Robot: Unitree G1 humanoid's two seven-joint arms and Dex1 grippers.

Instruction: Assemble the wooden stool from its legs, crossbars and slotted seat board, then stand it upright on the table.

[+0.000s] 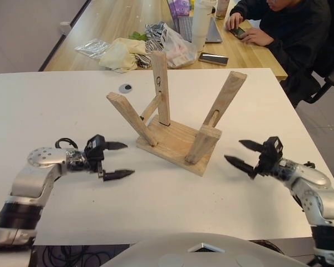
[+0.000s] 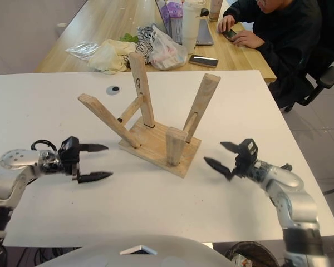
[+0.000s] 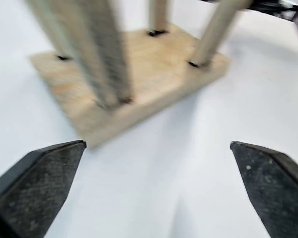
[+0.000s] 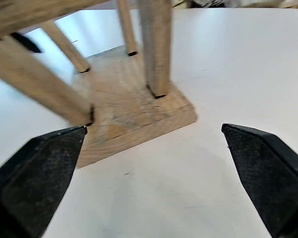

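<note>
Stool (image 1: 175, 133) sits upside down near the middle of the white worktop (image 1: 55, 111). The seat board (image 1: 172, 146) lies flat on the surface and four legs (image 1: 162, 88) splay upward out of its slots. One crossbar (image 1: 150, 108) runs between the two legs on the robot's left; I can't make out another.

Left tool (image 1: 129, 159) hangs low over the worktop beside the board's left edge, fingers spread wide and holding nothing. Right tool (image 1: 234, 151) mirrors it off the right corner, also spread and empty. Neither touches the wood.

A small round dark disc (image 1: 125, 88) lies on the worktop behind the stool, well apart from it.

Judgement: assembly looks about done — what's left is the flip onto its feet.

- Take hold from both sides at once and low, on the board's edges or on the legs close to where they enter the slots. A grip high on a leg would likely lever it loose.
- Close both tools squarely before lifting. The joints look push-fit, so a one-sided pull could tug a leg out.
- Lift enough for the leg tips to clear the surface, then roll the stool over slowly.
- Set all four feet down together and let go only once it stands without rocking.
</note>
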